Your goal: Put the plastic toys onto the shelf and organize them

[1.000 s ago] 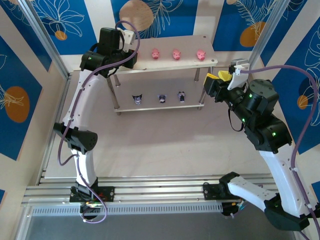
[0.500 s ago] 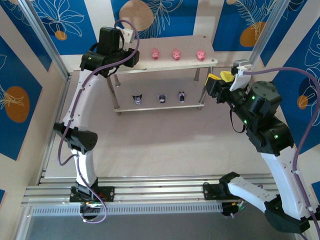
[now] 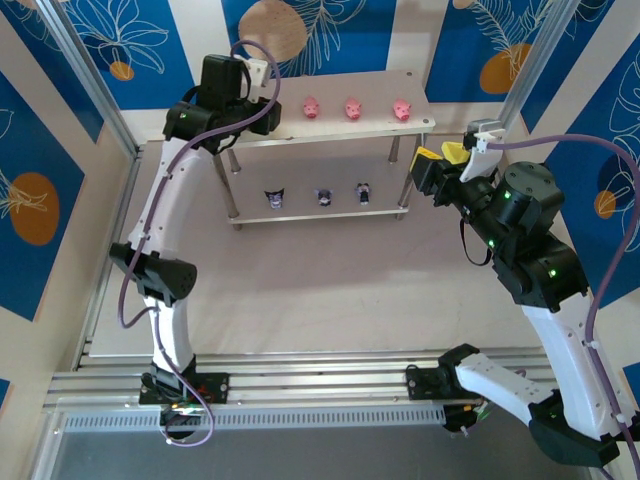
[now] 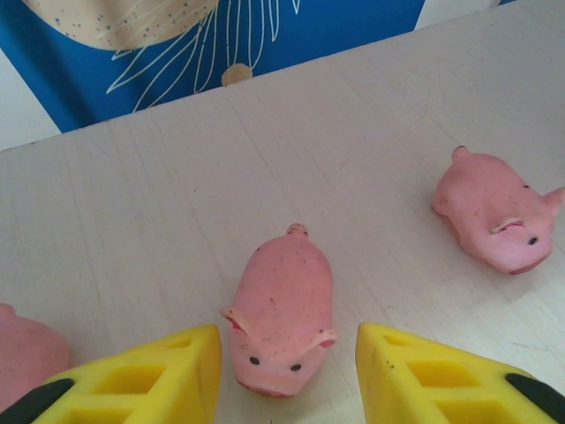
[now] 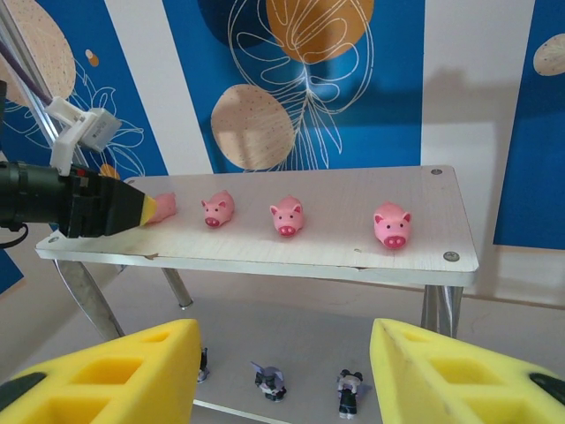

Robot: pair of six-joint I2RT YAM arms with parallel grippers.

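Observation:
The shelf [image 3: 340,130] stands at the back of the table. On its top board a pink pig toy [image 4: 282,300] stands between the yellow fingers of my left gripper [image 4: 287,371], with a gap on each side; that gripper is open. A second pig [image 4: 494,221] stands to its right and a third [image 4: 26,353] at the lower left edge. The right wrist view shows three more pigs [image 5: 287,215] in a row and three dark figurines [image 5: 269,380] on the lower board. My right gripper [image 5: 284,336] hangs open and empty in front of the shelf's right end.
Thin metal legs [image 3: 232,190] hold the shelf up at its corners. Slanted frame posts [image 3: 95,85] and blue patterned walls close in the back and sides. An aluminium rail [image 3: 320,385] runs along the near edge by the arm bases.
My left gripper's fingers have spread apart. The right arm drew back slightly to the right.

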